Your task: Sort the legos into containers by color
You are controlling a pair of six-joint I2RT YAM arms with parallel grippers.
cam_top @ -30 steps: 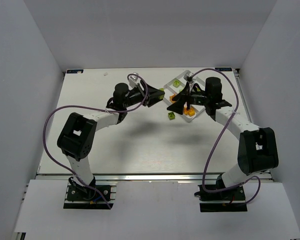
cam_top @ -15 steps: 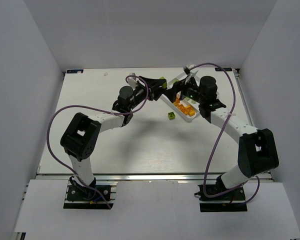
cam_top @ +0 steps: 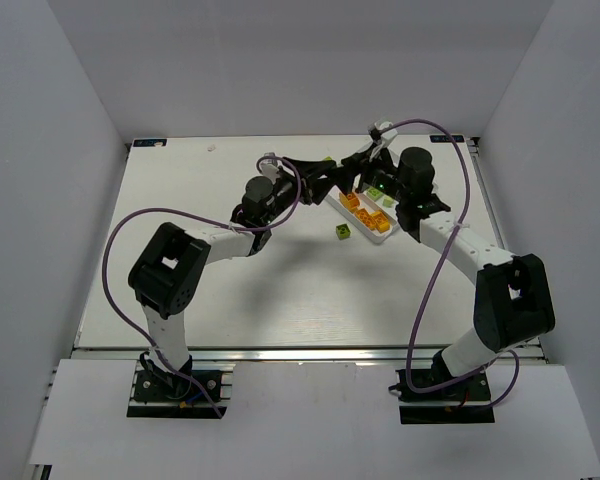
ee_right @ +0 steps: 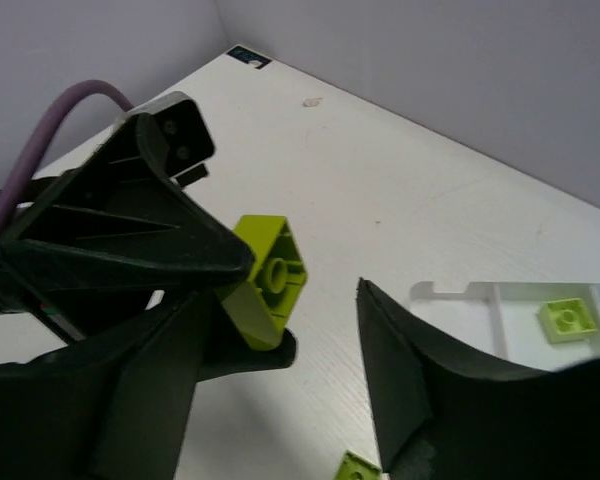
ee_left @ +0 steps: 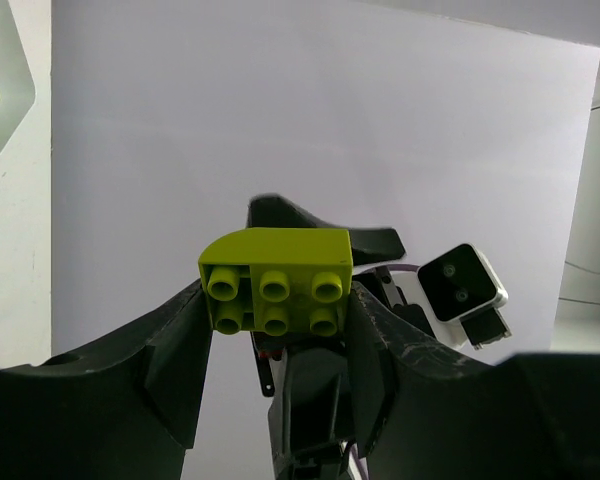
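My left gripper is shut on a lime green lego, studs facing its camera, and holds it above the table. In the top view this gripper is just left of the white tray. My right gripper is open and empty, its jaws spread wide around the held lego without touching it. In the top view the right gripper hangs over the tray's far end. Several orange legos lie in one compartment, lime ones in another. One lime lego lies on the table.
The tray's corner with a lime lego shows at the right of the right wrist view. A loose lime lego lies on the table below the right gripper. Purple cables loop from both arms. White walls enclose the table.
My left gripper has carried the lime lego right and back, toward the tray. My right gripper has lifted off the tray and moved farther from me. The two grippers now meet.
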